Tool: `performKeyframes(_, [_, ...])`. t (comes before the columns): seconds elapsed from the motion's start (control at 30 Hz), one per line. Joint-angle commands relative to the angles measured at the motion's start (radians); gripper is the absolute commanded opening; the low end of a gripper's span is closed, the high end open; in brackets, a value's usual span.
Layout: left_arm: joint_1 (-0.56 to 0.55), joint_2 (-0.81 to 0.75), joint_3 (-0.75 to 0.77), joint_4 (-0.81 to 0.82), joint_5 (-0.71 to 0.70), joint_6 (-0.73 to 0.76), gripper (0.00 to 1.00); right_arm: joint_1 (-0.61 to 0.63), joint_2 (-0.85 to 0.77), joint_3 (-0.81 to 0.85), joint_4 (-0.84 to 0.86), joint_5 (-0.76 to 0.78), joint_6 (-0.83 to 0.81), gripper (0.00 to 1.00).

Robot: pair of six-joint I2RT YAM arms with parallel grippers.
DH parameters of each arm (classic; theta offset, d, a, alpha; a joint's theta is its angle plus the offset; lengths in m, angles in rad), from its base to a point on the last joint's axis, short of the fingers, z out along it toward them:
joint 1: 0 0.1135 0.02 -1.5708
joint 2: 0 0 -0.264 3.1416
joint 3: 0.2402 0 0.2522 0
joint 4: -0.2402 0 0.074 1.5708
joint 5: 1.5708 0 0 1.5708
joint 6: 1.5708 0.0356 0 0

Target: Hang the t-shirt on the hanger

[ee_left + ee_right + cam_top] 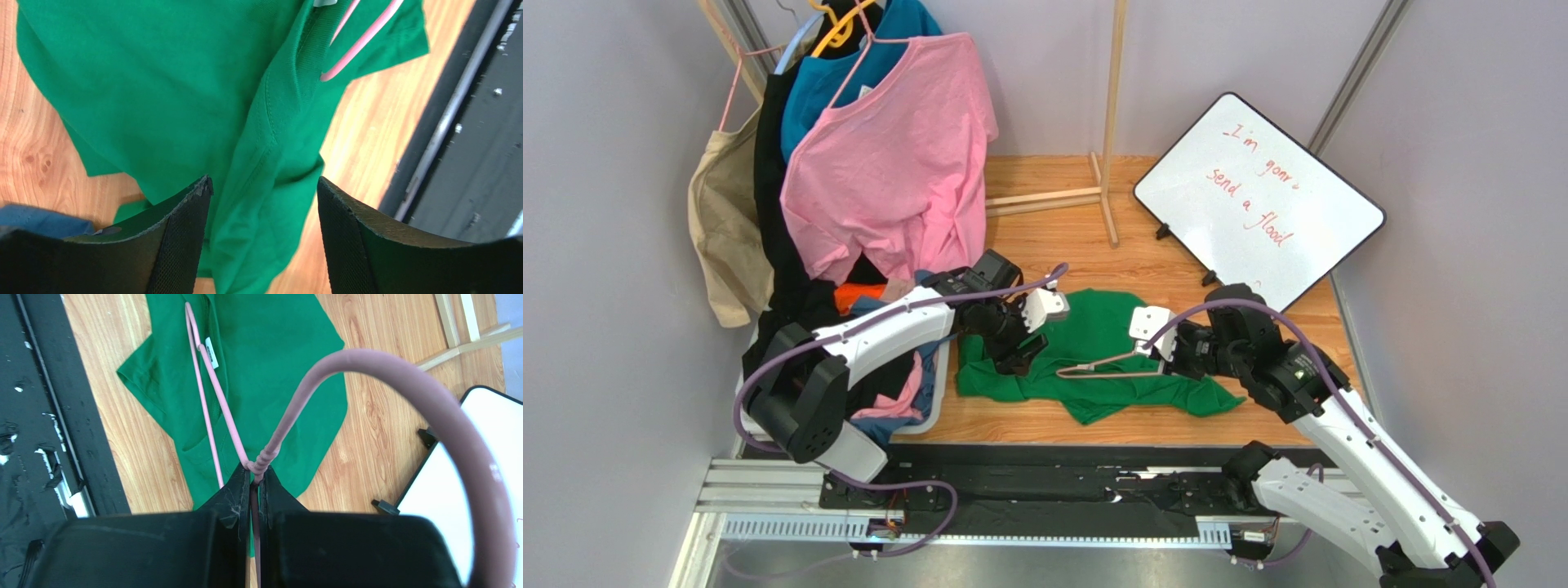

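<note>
The green t-shirt (1100, 368) lies crumpled on the wooden table. My right gripper (1163, 347) is shut on the neck of the pale-pink hanger (1097, 364), just below its hook (393, 367). The hanger's arms (209, 386) reach across the shirt (270, 349) towards the white neck label (210, 353). In the left wrist view the hanger's far end (362, 40) meets the shirt's neck edge. My left gripper (1017, 349) is open over the shirt's left part. A raised fold of green cloth (270, 159) lies between its fingers (184, 245), and they are not closed on it.
A rack at the back left holds a pink t-shirt (891, 159), a teal shirt (854, 74), a yellow-orange hanger (844, 25) and a beige shirt (725, 227). A bin of clothes (891, 398) sits left of the shirt. A whiteboard (1259, 196) leans at the back right. A black rail (1051, 484) runs along the near edge.
</note>
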Motion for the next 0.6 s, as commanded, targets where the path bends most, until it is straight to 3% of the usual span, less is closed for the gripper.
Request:
performKeyframes(0.0, [-0.036,0.033,0.001,0.085,-0.05,-0.009,0.7,-0.003,0.004,-0.008,0.091,0.054,-0.024,0.0])
performKeyframes(0.13, [-0.046,0.082,0.009,0.108,-0.096,-0.005,0.63,-0.005,0.005,-0.022,0.144,0.085,-0.027,0.0])
performKeyframes(0.2, [-0.046,0.094,0.021,0.117,-0.121,-0.005,0.52,-0.003,0.004,-0.02,0.151,0.086,-0.031,0.0])
performKeyframes(0.27, [-0.039,0.111,0.033,0.121,-0.13,-0.021,0.48,-0.003,0.005,-0.017,0.154,0.086,-0.033,0.0])
performKeyframes(0.4, [-0.003,0.102,0.044,0.134,-0.093,-0.048,0.59,-0.005,0.013,-0.017,0.151,0.097,-0.042,0.0])
performKeyframes(0.57, [0.011,0.063,0.013,0.141,-0.004,-0.002,0.66,-0.005,0.002,-0.011,0.148,0.068,-0.041,0.0])
